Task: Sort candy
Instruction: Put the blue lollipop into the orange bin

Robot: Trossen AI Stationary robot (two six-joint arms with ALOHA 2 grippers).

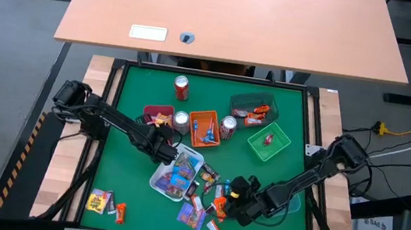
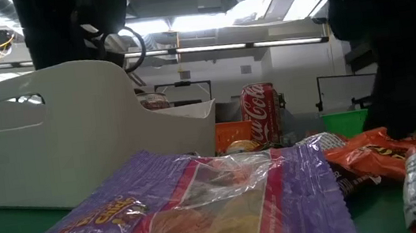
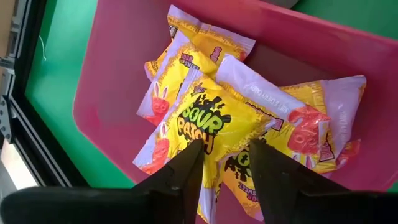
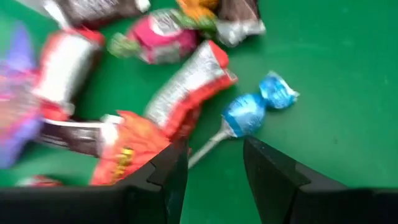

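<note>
While the left gripper (image 3: 225, 163) hangs with jaws parted and nothing between them over the maroon tray (image 3: 112, 74), that smooth plastic tray holds a heap of glossy yellow Sour Patch packets (image 3: 208, 118). White bin (image 1: 176, 176) holds crinkly purple-blue packs, orange tray (image 1: 205, 127) a few blue pieces, green tray (image 1: 269, 142) one red sweet. Right gripper (image 4: 214, 163), jaws apart and unloaded, sits above loose candy (image 4: 186, 84) on the green mat (image 4: 336, 74), beside a blue foil lollipop (image 4: 245, 115).

Bright overhead light; blurred right-wrist view.
</note>
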